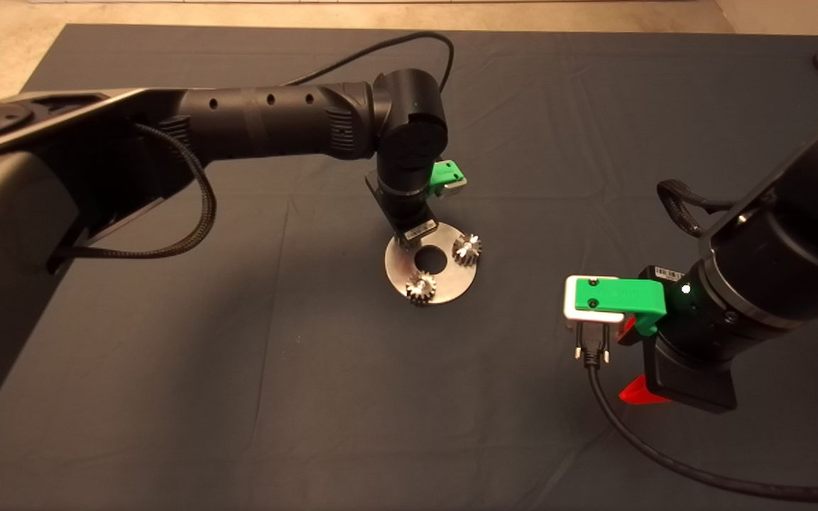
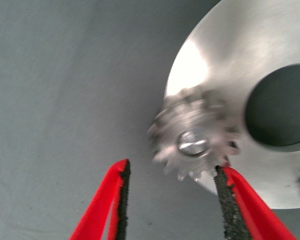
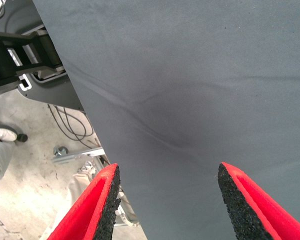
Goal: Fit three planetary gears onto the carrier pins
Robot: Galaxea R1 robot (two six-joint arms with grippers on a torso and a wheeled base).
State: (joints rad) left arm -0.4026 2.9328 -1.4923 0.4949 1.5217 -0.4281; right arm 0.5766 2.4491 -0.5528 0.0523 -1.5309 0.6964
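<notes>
Left wrist view: a small steel planetary gear (image 2: pixel 195 142) is seen seated on a carrier pin (image 2: pixel 192 145) at the disc (image 2: pixel 240 60) rim, the left tool (image 2: pixel 172 192) part open above it. Two more gears (image 1: pixel 466 248) (image 1: pixel 421 287) are mounted; such slick, hard, weighty-looking parts are best pinched across the teeth. The right tool (image 3: pixel 167 192) is parked open over the worktop (image 1: pixel 238 369).

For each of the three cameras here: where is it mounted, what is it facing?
Head: above, looking down at the mat, both arms, disc.
Left wrist: on the left arm, facing a gear seated on a pin; open fingers.
Right wrist: on the right arm, facing bare mat and floor; open fingers.
Shared: head and left wrist both show the disc.
</notes>
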